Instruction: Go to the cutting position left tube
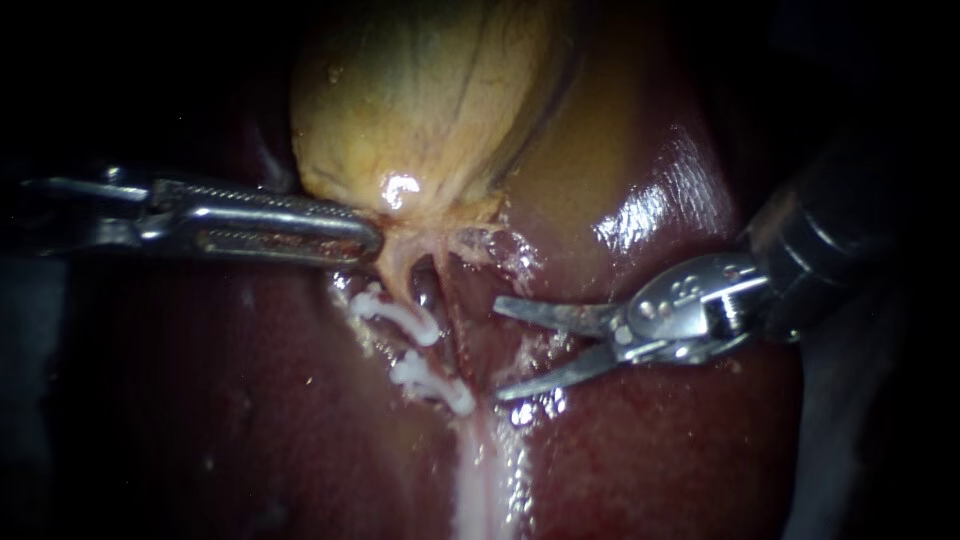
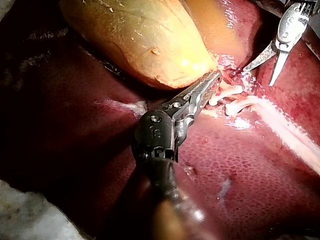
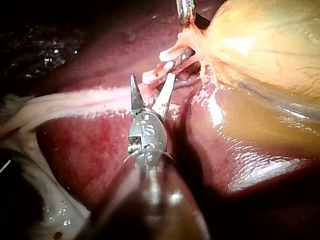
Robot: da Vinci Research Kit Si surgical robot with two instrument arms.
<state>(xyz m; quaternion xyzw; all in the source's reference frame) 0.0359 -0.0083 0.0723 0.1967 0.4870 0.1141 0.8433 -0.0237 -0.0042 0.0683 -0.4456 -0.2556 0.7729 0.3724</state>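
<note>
The left instrument (image 1: 368, 238), a long steel shaft with 2 slim ridged jaws, has its jaws closed narrowly on the neck of the pale yellow, rounded gallbladder (image 1: 430, 100), pinching the tissue right at their tips. In the left wrist view those jaws (image 2: 214, 77) lie against the tapered end of the gallbladder (image 2: 145, 40). In the right wrist view only their tip (image 3: 186, 15) shows, on the neck tissue.

The left tube (image 1: 397, 272), a thin tan-pink strand, runs from that neck just past the left instrument's jaw tips. It carries 2 white plastic clips, 1 near the neck (image 1: 400, 315) and 1 farther along (image 1: 432, 382), with a short bare stretch between them.

The right instrument (image 1: 498, 350) ends in 2 thin pointed steel blades. They stand wide apart and grip nothing. Their tips face the clipped stretch, and the tube lies just ahead of the tips rather than between the blades. In the right wrist view (image 3: 152, 77) a white clip shows in the gap at the tips, and whether it touches a blade cannot be told. The glossy dark red liver (image 1: 650, 450) lies under both instruments.
</note>
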